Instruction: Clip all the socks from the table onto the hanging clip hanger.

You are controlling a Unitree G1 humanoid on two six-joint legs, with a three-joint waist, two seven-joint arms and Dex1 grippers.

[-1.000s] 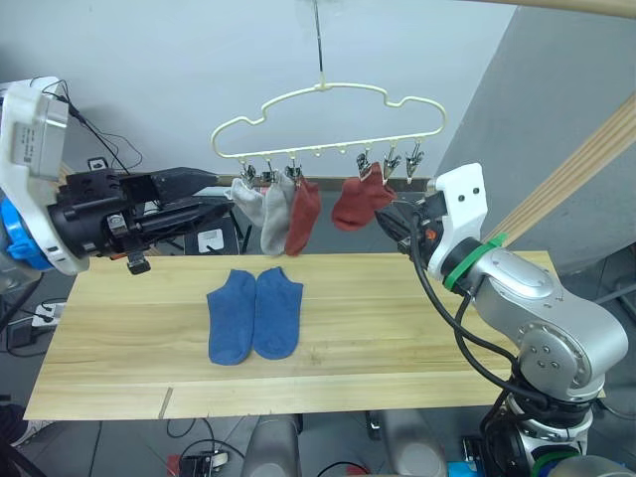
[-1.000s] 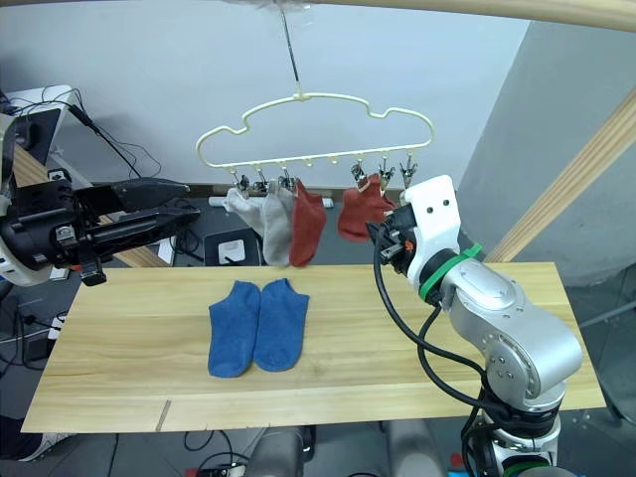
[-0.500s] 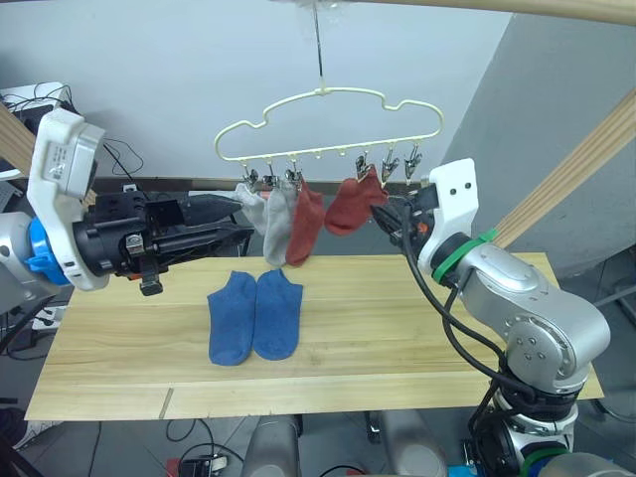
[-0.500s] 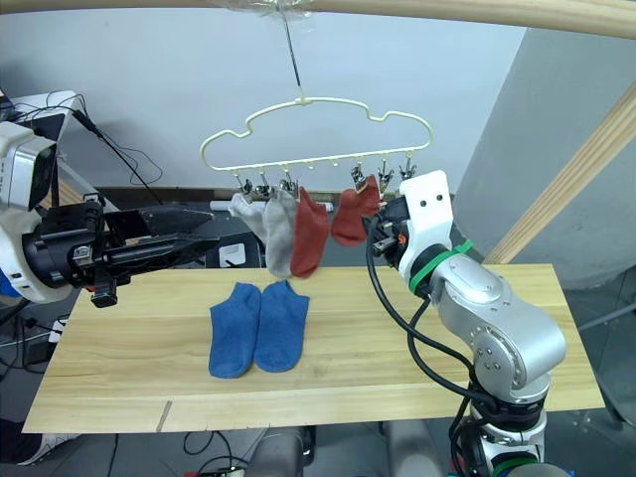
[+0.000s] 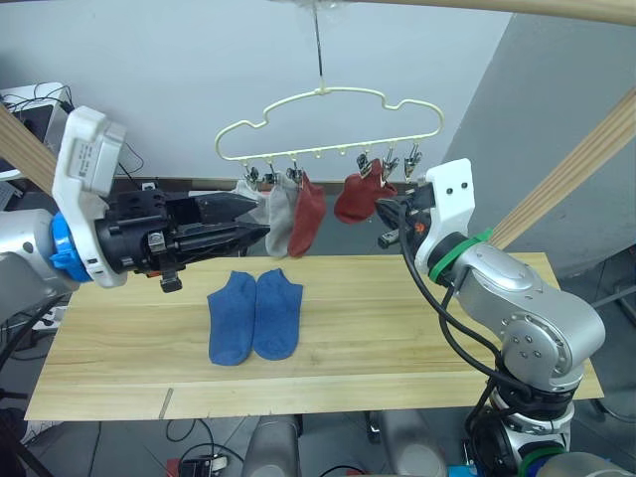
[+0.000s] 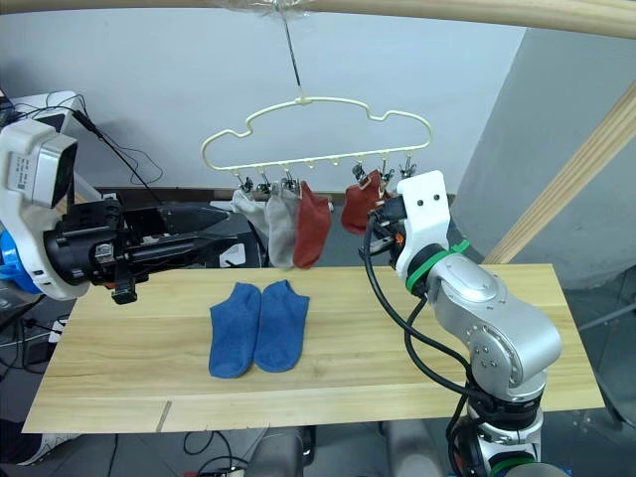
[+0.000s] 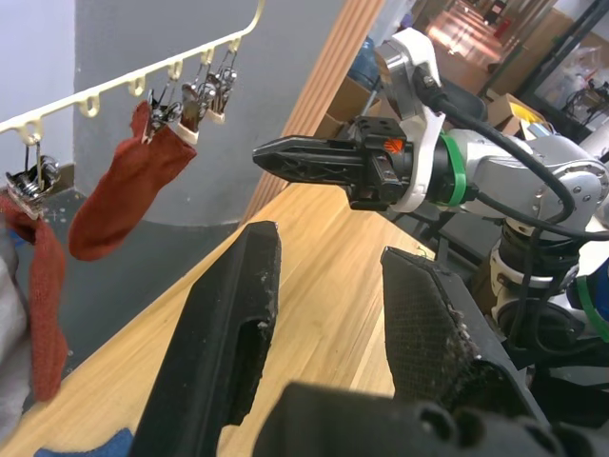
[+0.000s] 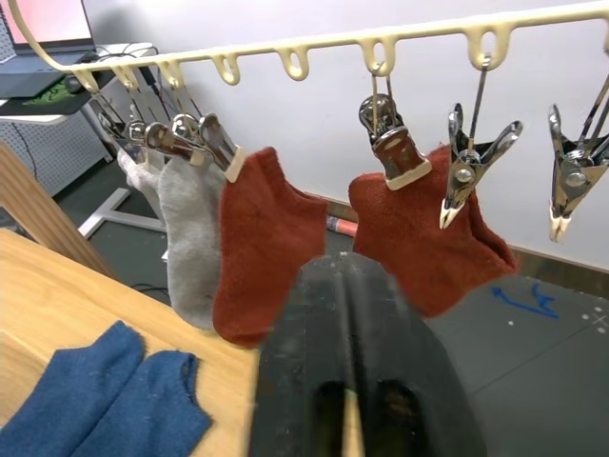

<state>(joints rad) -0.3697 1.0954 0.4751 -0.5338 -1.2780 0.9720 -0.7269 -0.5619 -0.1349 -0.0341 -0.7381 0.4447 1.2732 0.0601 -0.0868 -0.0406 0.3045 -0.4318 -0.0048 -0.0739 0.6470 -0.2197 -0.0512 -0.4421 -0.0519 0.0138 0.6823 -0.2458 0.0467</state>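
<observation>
Two soft, limp blue socks lie on the bench below the clip hanger, best pinched at the cuff; left hand released, right hand clenched empty.

1. Bright, even, diffuse; no glare.
2. Soft faint shadows under socks on table.
3. Head views sharp throughout.
4. Wrist views: near fingers softly blurred, background slightly soft.
</observation>
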